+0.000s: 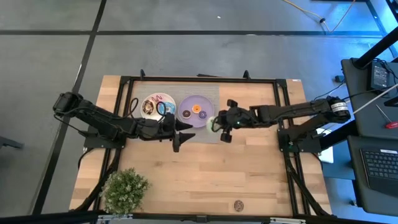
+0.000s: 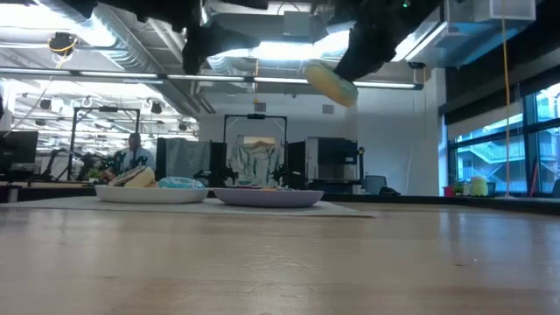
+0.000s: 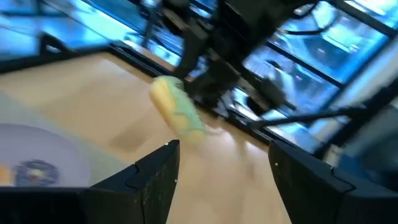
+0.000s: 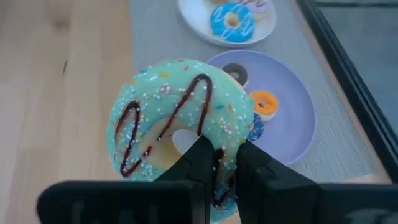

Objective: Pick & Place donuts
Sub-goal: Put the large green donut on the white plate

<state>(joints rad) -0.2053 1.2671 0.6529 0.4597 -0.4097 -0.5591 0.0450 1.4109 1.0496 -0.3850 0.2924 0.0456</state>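
My right gripper [image 4: 222, 152] is shut on a green-iced donut [image 4: 180, 118] with sprinkles and a dark drizzle, held in the air beside the lilac plate [image 1: 205, 101] on its right side. The lilac plate [image 4: 292, 124] holds an orange mini [image 4: 264, 102], a dark mini [image 4: 235, 73] and a third mini half hidden behind the green donut. The white plate [image 4: 199, 25] to its left carries a blue donut [image 4: 231, 22] and others. My left gripper [image 1: 182, 132] hovers open just near of the lilac plate, its fingers [image 3: 155, 171] pointing toward the green donut [image 3: 177, 112]. My right gripper pinches the donut's ring [image 4: 222, 146] on the side nearest the wrist, with one finger [image 4: 198, 158] at the hole and the other [image 4: 252, 162] outside the rim. The fingers slant downward from the table's right side. The donut [image 2: 331, 83] is tilted and lifted well clear of the table.
Both plates stand on a grey mat [image 1: 208, 92] at the table's far middle. A small potted plant [image 1: 124, 190] sits at the near left corner and a small round object [image 1: 239, 205] lies near the front edge. Bare wood [image 1: 205, 174] lies between them.
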